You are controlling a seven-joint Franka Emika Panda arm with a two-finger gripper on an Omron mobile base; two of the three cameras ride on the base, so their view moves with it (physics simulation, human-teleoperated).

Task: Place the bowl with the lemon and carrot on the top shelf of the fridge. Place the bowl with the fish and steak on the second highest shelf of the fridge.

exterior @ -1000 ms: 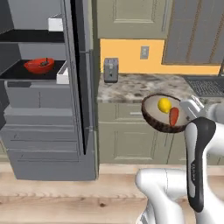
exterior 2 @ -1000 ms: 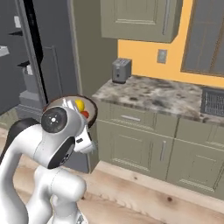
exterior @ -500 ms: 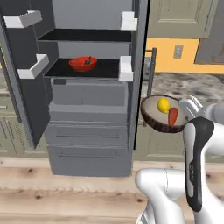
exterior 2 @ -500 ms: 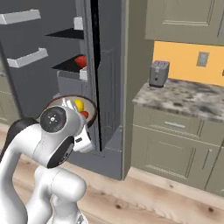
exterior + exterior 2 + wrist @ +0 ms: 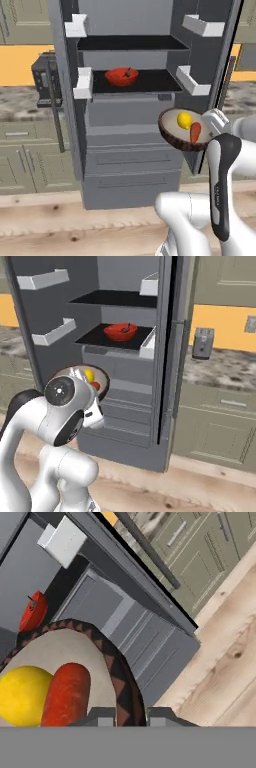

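My gripper (image 5: 131, 717) is shut on the rim of the dark brown bowl (image 5: 116, 667), one fingertip on each side of the rim. The lemon (image 5: 21, 694) and the carrot (image 5: 66, 694) lie in it. In the left base view the bowl (image 5: 183, 131) hangs in front of the open fridge (image 5: 130, 165), to the right of its drawers, with the gripper (image 5: 211, 131) at its right rim. The top shelf (image 5: 131, 43) is bare. The red bowl (image 5: 121, 76) stands on the shelf one level lower (image 5: 155, 80); the fish and steak inside it are too small to tell apart.
White door bins (image 5: 83, 84) (image 5: 193, 82) flank the shelves on both open doors. Grey drawers (image 5: 131, 165) fill the lower fridge. A toaster (image 5: 202, 343) stands on the speckled counter (image 5: 220, 370) right of the fridge door (image 5: 171, 351). The floor is wood (image 5: 225, 657).
The whole picture has shifted: the base has moved from the counter to face the open fridge. The brown bowl stays in the gripper, in the same place relative to the arm.
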